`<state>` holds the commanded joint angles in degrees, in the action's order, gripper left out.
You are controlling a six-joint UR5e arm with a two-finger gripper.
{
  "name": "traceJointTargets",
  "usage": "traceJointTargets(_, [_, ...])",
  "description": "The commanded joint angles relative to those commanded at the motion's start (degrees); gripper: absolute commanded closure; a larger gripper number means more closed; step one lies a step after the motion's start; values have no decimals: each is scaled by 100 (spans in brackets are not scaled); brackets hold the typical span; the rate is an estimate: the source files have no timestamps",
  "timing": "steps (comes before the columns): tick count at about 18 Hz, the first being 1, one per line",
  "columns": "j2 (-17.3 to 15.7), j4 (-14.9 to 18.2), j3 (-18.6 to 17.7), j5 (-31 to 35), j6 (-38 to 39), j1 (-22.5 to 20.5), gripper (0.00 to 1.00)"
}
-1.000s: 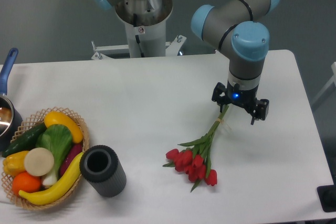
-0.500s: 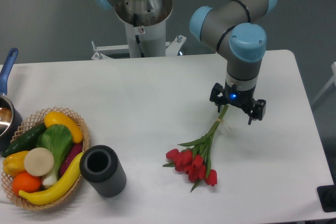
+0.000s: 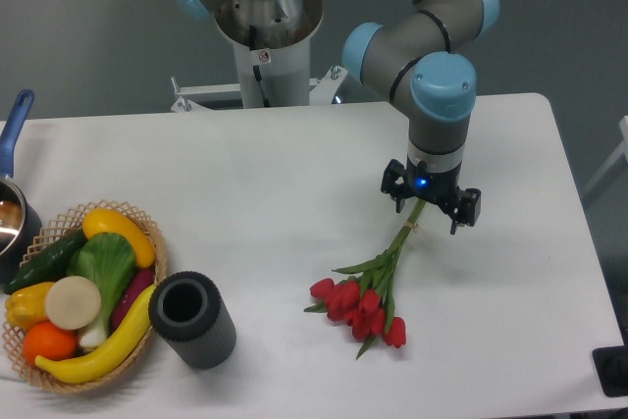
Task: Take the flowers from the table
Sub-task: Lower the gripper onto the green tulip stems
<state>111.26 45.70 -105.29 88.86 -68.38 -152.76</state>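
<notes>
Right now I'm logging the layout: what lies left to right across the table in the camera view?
Pot → fruit basket → black cylinder → flowers → end effector.

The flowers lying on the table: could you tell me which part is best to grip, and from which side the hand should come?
Grip the flowers by the thin bundled stems near their upper end, clear of the red buds and spreading leaves. They lie flat on the table, stems angled up and right, so coming straight down from above, fingers either side of the stems, seems best. The hand already hangs over that stem end.
</notes>
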Motion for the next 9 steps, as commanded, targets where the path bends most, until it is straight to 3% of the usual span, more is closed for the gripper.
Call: traceJointTargets(9, [308, -9, 26, 0, 61, 264, 0])
